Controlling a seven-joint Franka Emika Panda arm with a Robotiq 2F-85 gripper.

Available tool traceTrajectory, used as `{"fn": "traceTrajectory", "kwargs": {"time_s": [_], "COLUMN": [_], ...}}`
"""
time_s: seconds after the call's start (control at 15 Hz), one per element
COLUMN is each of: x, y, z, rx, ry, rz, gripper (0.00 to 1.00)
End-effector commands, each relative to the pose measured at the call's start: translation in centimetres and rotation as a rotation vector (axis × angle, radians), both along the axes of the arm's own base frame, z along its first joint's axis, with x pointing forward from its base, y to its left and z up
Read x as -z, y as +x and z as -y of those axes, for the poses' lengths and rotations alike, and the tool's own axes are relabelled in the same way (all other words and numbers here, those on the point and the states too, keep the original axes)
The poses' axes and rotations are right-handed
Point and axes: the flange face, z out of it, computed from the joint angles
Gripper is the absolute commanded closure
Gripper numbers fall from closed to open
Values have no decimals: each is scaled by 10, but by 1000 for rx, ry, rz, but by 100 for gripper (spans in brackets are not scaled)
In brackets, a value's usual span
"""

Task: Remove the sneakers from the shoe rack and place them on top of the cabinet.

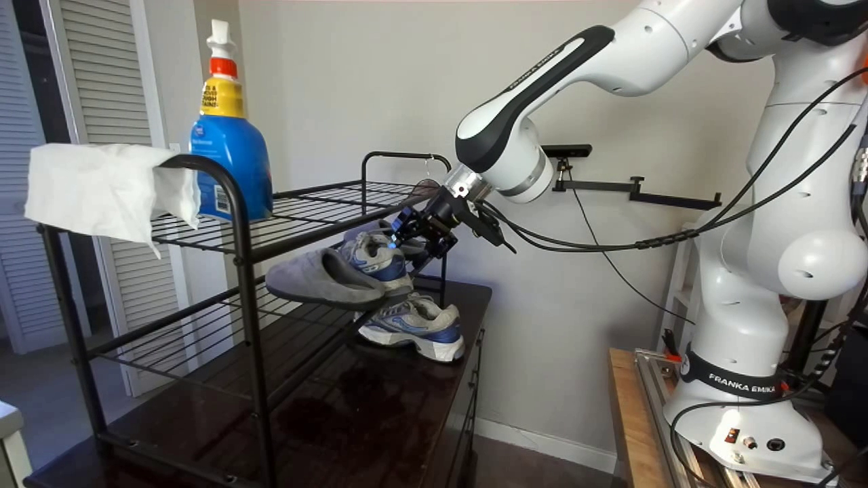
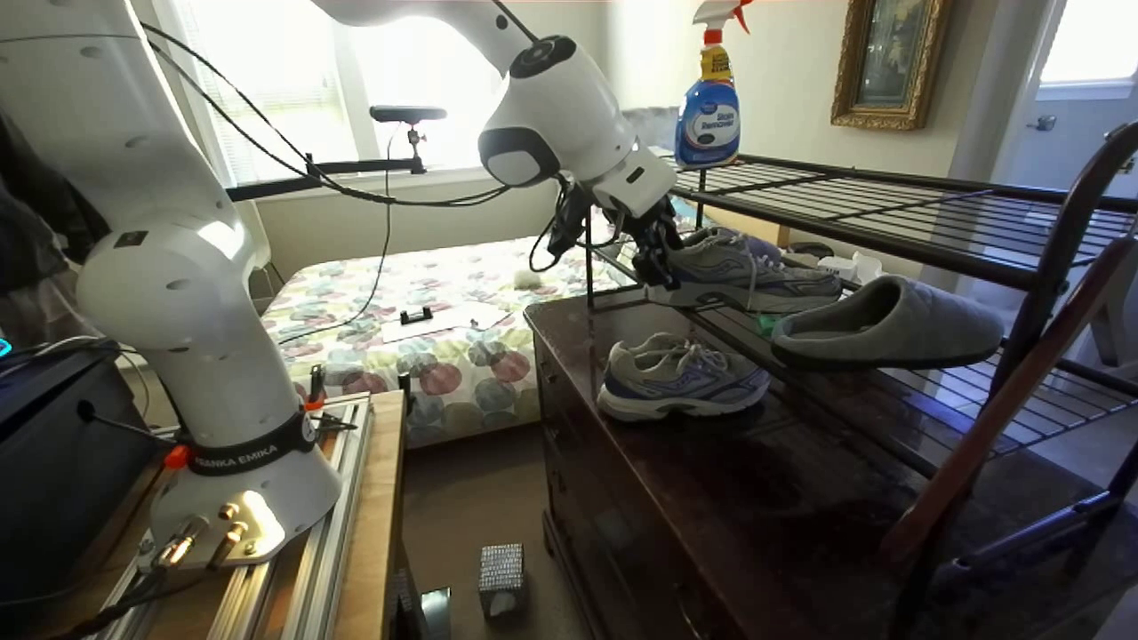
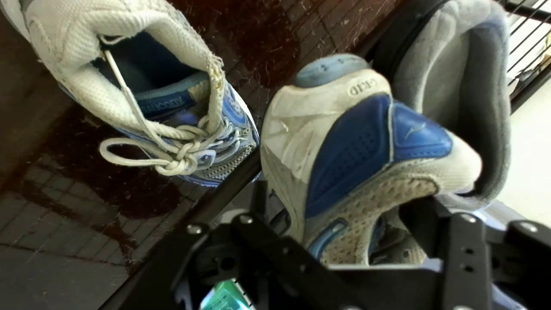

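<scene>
One sneaker [image 2: 685, 378] stands on the cabinet [image 2: 711, 480] near the drawer-side edge; its mate, the upper sneaker [image 3: 348, 163], sits at the front edge of the lower wire shelf of the shoe rack [image 1: 252, 339], just beside a slipper [image 2: 893, 324]. The gripper [image 3: 340, 206] spans its heel, jaws well apart; whether they press on it I cannot tell. It should prove light, with soft, yielding mesh, so the firmer heel seems the place to pinch (that dangling lace [image 2: 753, 283] could snag the wires).
</scene>
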Motion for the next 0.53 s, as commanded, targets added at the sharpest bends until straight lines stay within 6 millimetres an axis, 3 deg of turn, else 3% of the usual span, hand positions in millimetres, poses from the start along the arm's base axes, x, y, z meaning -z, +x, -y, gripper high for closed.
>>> {"fn": "traceTrajectory", "kwargs": {"time_s": [0.0, 0.33, 0.47], "x": [5, 3, 4], "y": [6, 9, 8], "z": [-3, -2, 1], "rx": [25, 47, 57], "ry": [44, 60, 61], "rz": [-25, -30, -34], "gripper": [52, 86, 92]}}
